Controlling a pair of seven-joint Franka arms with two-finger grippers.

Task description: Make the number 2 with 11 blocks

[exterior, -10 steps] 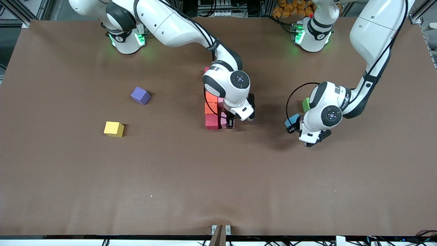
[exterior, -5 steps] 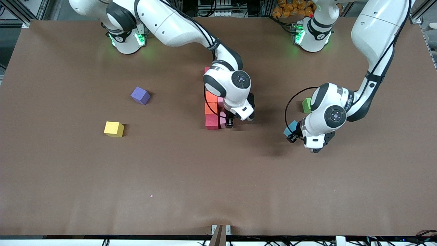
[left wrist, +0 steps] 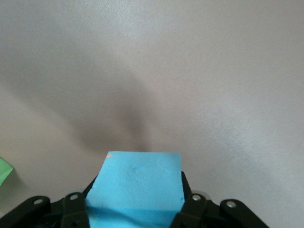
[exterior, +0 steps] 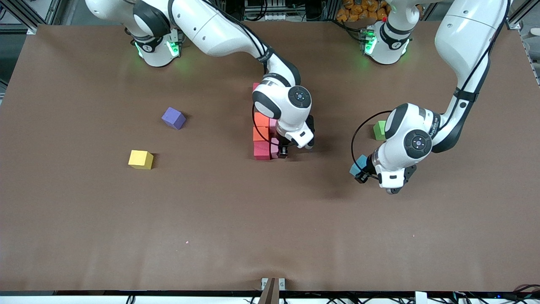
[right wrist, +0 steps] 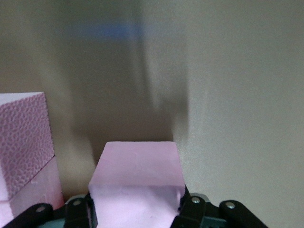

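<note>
Right gripper point(exterior: 283, 153): clamps a pink cube point(right wrist: 137, 183) beside the stacked cubes point(exterior: 262, 135), its wrist hiding part, perhaps most.
Left gripper point(exterior: 362, 172): grips a light blue cube point(left wrist: 135, 187); green cube point(exterior: 379, 130) near.
Loose: purple cube point(exterior: 173, 118), yellow cube point(exterior: 141, 159).

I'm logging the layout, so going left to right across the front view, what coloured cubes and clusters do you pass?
yellow cube → purple cube → cluster of red, orange and pink cubes → light blue cube in the left gripper → green cube
</note>
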